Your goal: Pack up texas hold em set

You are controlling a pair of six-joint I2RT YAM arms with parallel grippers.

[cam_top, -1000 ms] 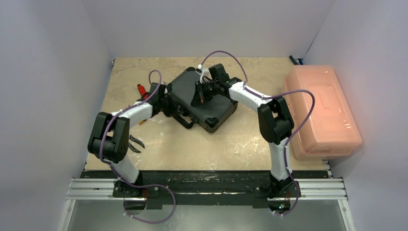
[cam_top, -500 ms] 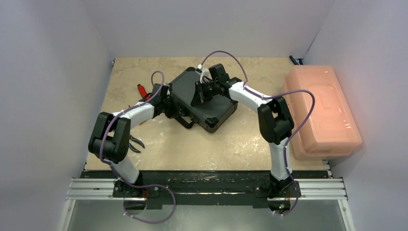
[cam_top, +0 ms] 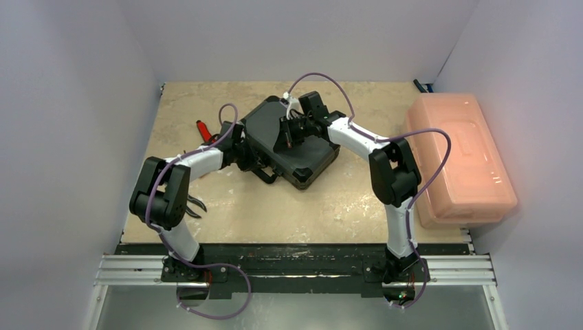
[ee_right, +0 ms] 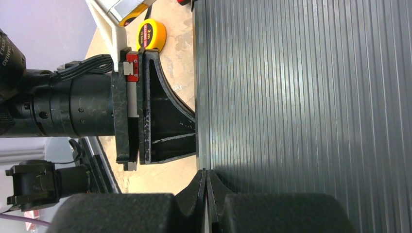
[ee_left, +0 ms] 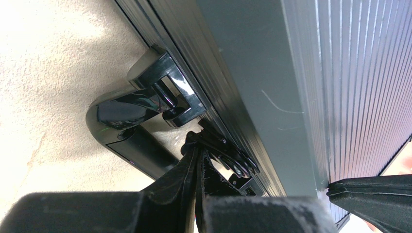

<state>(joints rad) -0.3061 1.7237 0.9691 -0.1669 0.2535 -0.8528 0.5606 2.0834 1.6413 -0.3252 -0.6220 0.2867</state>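
The black briefcase (cam_top: 302,148) lies closed and slightly turned in the middle of the table. Its ribbed lid (ee_right: 301,97) fills the right wrist view. My left gripper (cam_top: 254,159) is shut, with its tips (ee_left: 199,148) against a latch (ee_left: 228,155) on the case's front side, beside the glossy black handle (ee_left: 121,114). My right gripper (cam_top: 283,142) is shut, and its tips (ee_right: 206,175) rest on the lid by its left edge. Chips, cards, dice and buttons are out of view.
A red-handled tool (cam_top: 204,128) lies left of the case. A yellow tape measure (ee_right: 151,35) lies on the table beyond it. A black tool (cam_top: 194,205) lies by the left arm. The large pink bin (cam_top: 460,158) stands at the right edge.
My left arm has moved slightly down, bringing its gripper closer against the case's front side. The right arm and the case have not moved.
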